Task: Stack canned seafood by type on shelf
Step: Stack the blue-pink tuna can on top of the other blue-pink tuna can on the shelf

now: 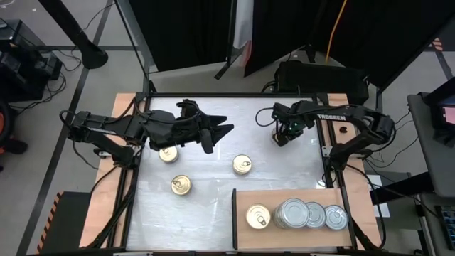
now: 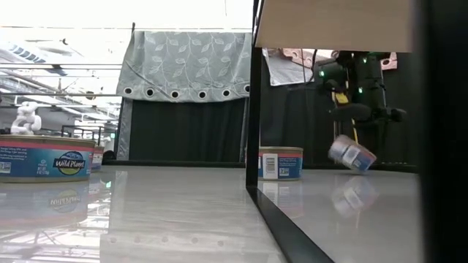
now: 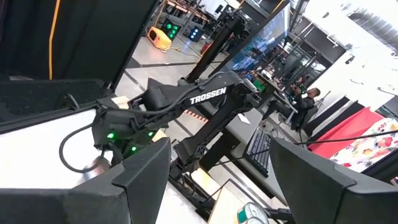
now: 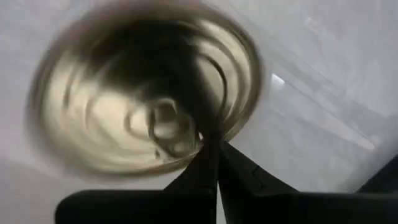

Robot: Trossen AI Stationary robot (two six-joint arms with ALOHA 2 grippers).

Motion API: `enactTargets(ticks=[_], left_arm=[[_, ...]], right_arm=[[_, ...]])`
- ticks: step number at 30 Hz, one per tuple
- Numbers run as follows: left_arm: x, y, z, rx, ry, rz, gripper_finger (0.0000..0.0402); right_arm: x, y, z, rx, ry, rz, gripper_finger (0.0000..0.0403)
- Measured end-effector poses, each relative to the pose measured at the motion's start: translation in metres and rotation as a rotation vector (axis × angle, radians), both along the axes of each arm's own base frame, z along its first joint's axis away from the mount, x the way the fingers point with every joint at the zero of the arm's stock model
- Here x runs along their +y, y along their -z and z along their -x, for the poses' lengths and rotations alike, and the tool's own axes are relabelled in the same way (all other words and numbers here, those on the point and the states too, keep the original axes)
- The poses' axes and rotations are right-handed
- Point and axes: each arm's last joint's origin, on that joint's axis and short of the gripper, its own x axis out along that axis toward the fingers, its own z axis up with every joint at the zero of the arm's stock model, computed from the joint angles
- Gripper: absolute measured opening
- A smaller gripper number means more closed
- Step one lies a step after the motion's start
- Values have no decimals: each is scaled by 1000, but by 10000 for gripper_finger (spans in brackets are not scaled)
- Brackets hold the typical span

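My right gripper [image 1: 281, 134] points down over the table's far right part, its fingers shut to a point [image 4: 214, 146]. Just below it a gold-topped can [image 2: 352, 155] is tilted; its top [image 4: 143, 93] shows blurred in the right wrist view. Three gold-topped cans [image 1: 169, 153] [image 1: 180, 185] [image 1: 242, 164] stand flat on the white table. On the shelf [image 1: 284, 193] at the near right stand one gold-topped can [image 1: 258, 217] and silver-topped cans [image 1: 290, 213] [image 1: 315, 215] [image 1: 335, 217]. My left gripper [image 1: 213, 134] hangs open and level above the table's far left, with nothing between its fingers. My right gripper's shut fingertips [image 4: 208, 155] come from above at the tilted can's gold top, beside the pull ring [image 4: 165, 127]. Nothing shows between the fingers. I cannot tell whether they touch the can, or whether its lower edge [image 2: 358, 169] is on the table.
The shelf's dark edge [image 2: 252, 109] stands close in the low view and hides much of the table's right side. A can [image 2: 280, 162] and a nearer one [image 2: 45, 157] stand on the table. Bare white table lies between the loose cans and the shelf.
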Motion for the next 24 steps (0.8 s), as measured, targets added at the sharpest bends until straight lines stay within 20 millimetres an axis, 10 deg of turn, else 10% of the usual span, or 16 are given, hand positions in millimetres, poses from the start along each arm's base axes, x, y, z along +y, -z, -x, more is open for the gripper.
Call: enactTargets(ticks=[24], left_arm=[[2, -6, 10, -9, 1, 0, 274]], right_arm=[[25, 27, 21, 50, 15, -25, 0]])
